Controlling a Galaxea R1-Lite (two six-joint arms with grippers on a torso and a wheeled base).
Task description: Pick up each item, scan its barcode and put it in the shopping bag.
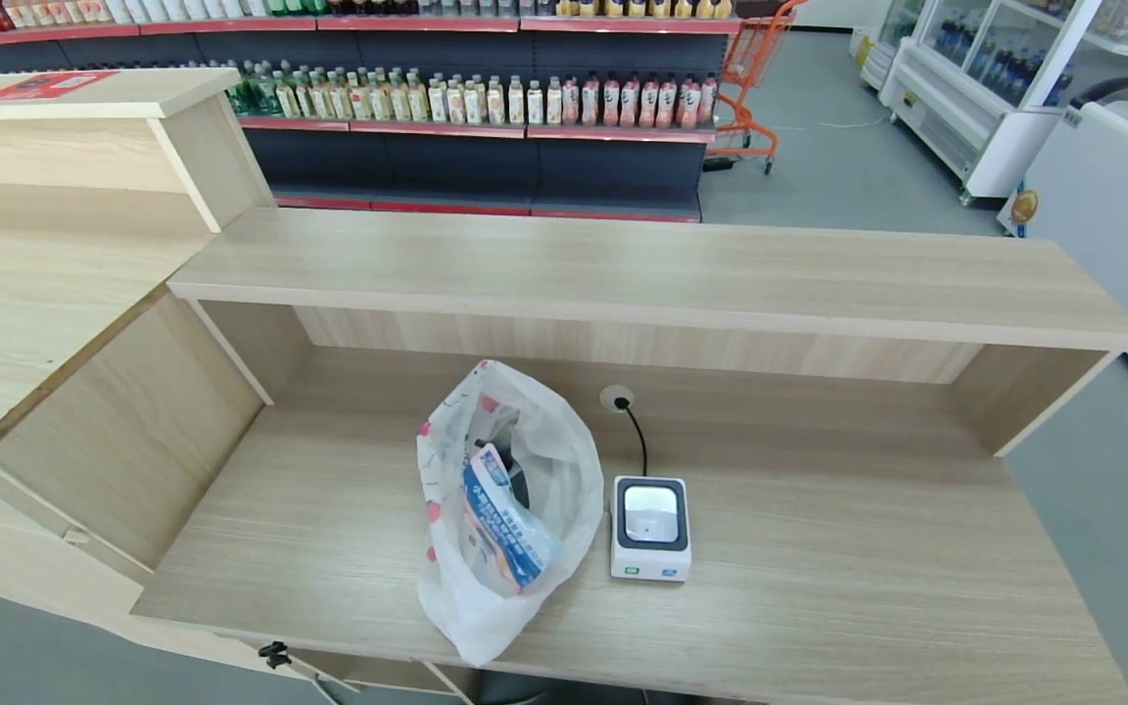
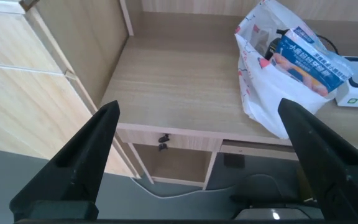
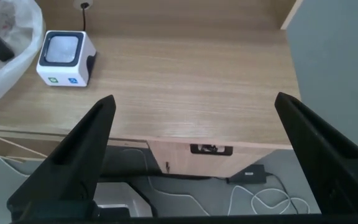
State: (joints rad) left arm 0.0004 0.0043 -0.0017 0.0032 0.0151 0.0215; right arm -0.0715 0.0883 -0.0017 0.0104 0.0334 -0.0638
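You have one counter (image 1: 819,587) carrying one scanner (image 1: 651,527). Just beside the scanner stands one shopping bag (image 1: 569,460), and in it you can count one blue-and-white packet (image 1: 500,524) and one dark item (image 1: 517,482) of unclear kind. One black cable (image 1: 638,436) leaves the scanner. Two end effectors: left end effector (image 2: 199,107), right end effector (image 3: 196,101).

Left end effector (image 2: 199,104): two matte black fingers (image 2: 79,162), broad at the base, tapering to blunt, flat-faced tips. Right end effector (image 3: 196,98): the same plain black, wedge-shaped pair.
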